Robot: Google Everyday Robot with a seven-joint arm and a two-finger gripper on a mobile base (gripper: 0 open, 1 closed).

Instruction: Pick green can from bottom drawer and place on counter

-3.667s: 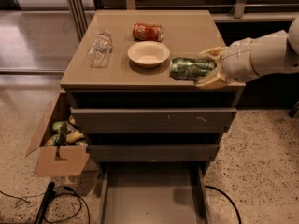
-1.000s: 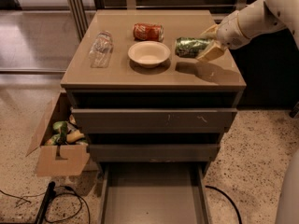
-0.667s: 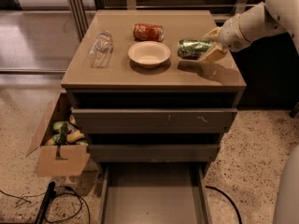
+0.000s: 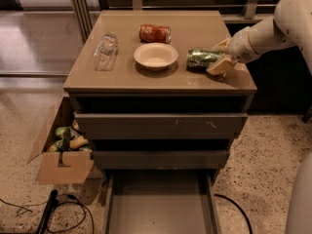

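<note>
Hand (image 4: 214,58) first: it reaches in from my right over the right side of the worktop (image 4: 195,28) and is clamped on the right end of the green can (image 4: 199,58), which lies on its side, low over the surface. I cannot tell whether the can already bears on the worktop or hangs just above it.

By my reckoning this is the placing step, nearly finished. The next move calls for settling the can fully down, letting go gently so that it does not roll, and drawing back to my right without nudging it toward the edge.

Below the worktop, the two taller drawers (image 4: 161,126) are shut. The bottom drawer (image 4: 158,208) stands pulled out near the floor, and what I can see of its flat bottom holds nothing.

A cardboard box (image 4: 63,167) sits open on the floor to the left of the cabinet, with greenish and pale items inside that I cannot identify.

On the worktop, a white bowl (image 4: 155,56), which looks empty, sits just beside the green can's left end. A clear plastic bottle (image 4: 105,51) lies further left, and a red can (image 4: 155,33) lies on its side behind the bowl.
</note>
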